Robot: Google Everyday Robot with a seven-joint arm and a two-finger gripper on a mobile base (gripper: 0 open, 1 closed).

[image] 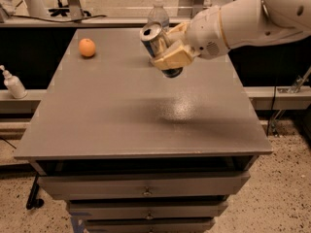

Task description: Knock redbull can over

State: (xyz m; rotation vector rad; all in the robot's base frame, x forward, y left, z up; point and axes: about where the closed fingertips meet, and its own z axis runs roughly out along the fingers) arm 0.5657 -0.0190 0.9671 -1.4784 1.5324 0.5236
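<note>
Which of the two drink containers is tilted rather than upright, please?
The redbull can, tilted in the gripper; the clear bottle stands upright behind it.

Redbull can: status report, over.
Gripper shut on redbull can, over far side of table. Can tilted, appears lifted. Plastic bottle just behind; orange far left, apart.

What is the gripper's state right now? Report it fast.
Gripper: shut on the can, holding it tilted above the table, in front of the bottle.
</note>
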